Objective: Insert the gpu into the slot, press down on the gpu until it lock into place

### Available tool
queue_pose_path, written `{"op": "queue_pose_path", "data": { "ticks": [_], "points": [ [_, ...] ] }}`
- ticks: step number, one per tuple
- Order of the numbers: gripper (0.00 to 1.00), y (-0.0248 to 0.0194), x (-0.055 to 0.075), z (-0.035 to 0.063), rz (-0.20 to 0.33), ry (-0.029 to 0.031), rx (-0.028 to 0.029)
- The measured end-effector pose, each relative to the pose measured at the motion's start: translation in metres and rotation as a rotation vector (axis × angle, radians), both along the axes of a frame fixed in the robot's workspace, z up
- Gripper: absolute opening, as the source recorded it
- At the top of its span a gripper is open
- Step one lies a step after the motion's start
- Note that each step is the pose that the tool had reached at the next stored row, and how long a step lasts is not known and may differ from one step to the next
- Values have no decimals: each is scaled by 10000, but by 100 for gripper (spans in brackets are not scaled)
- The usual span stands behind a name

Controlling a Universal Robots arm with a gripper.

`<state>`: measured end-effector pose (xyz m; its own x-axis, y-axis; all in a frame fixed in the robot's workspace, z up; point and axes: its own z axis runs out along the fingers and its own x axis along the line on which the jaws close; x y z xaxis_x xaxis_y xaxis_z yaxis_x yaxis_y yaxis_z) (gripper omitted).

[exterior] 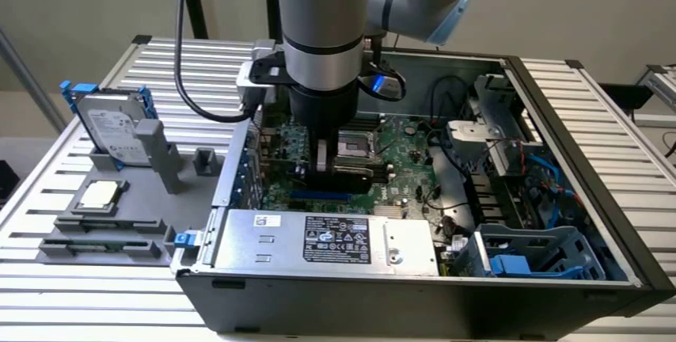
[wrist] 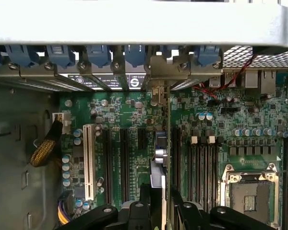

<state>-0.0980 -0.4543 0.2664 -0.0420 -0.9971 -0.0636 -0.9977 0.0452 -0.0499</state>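
Note:
My gripper (exterior: 336,169) reaches down into the open computer case and is shut on the gpu (exterior: 351,172), a black-covered card held on edge over the green motherboard. A strip of the blue slot (exterior: 317,197) shows just under the card's lower edge. In the wrist view the gpu (wrist: 159,158) appears edge-on, running from between my black fingers (wrist: 145,207) up to its silver bracket (wrist: 159,72) at the case's rear openings. The card hides most of the slot there. I cannot tell how deep the card sits.
A grey hard drive (exterior: 111,128) stands in a grey fixture outside the case on the exterior view's left. A silver power supply (exterior: 328,239) fills the near side. Black memory slots (wrist: 201,165), a white slot (wrist: 89,160) and the processor socket (wrist: 252,196) flank the card.

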Motion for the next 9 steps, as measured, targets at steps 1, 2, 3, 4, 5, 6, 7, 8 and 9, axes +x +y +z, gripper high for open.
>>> {"op": "queue_pose_path", "data": {
  "ticks": [1,2,3,4,5,6,7,8,9],
  "points": [
    [26,1,-1,-4,3,2,-10],
    [26,1,0,-8,7,3,-21],
    [26,1,-1,-14,11,3,-30],
    [26,1,-1,-19,15,3,-36],
    [26,2,-2,-23,19,4,-42],
    [26,3,-3,-25,24,4,-46],
    [26,3,-5,-27,31,4,-48],
    [26,4,-8,-29,40,4,-49],
    [26,6,-11,-31,50,3,-48]
  ]
}}
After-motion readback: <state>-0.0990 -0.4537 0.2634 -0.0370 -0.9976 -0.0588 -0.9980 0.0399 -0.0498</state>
